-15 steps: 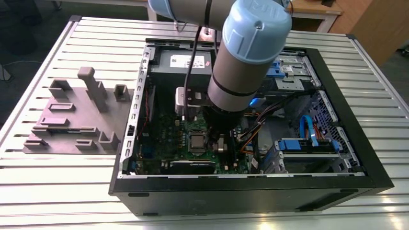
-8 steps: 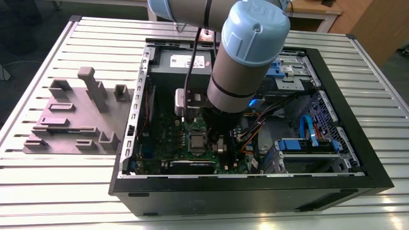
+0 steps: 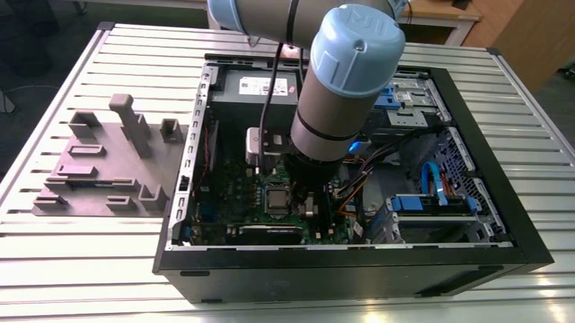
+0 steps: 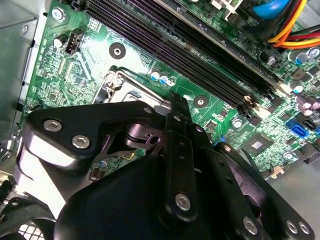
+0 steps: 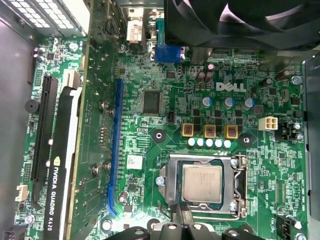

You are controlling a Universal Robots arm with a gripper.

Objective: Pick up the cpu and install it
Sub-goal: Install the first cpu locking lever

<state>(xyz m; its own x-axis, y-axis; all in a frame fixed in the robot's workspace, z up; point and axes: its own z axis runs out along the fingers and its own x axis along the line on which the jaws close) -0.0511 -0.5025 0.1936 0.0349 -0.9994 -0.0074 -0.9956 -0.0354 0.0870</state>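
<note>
The cpu (image 5: 201, 183), a small silvery-grey square chip, lies flat in the metal-framed socket (image 5: 239, 185) on the green motherboard (image 5: 165, 75). In the exterior view the cpu (image 3: 277, 199) sits inside the open computer case, just beside the arm's lower end. My gripper (image 5: 182, 215) hovers at the socket's edge, its two black fingers pressed together with nothing between them. In the second wrist view the gripper (image 4: 178, 106) points at the socket frame (image 4: 125, 82), and its black body hides most of the socket.
The open black case (image 3: 359, 276) lies on a slatted metal table (image 3: 530, 134). A purple-grey tray with raised blocks (image 3: 108, 161) stands to the exterior view's left. A graphics card (image 5: 62, 165), memory slots (image 4: 200, 55), a black fan (image 5: 240, 20) and coloured cables (image 4: 290, 25) surround the socket.
</note>
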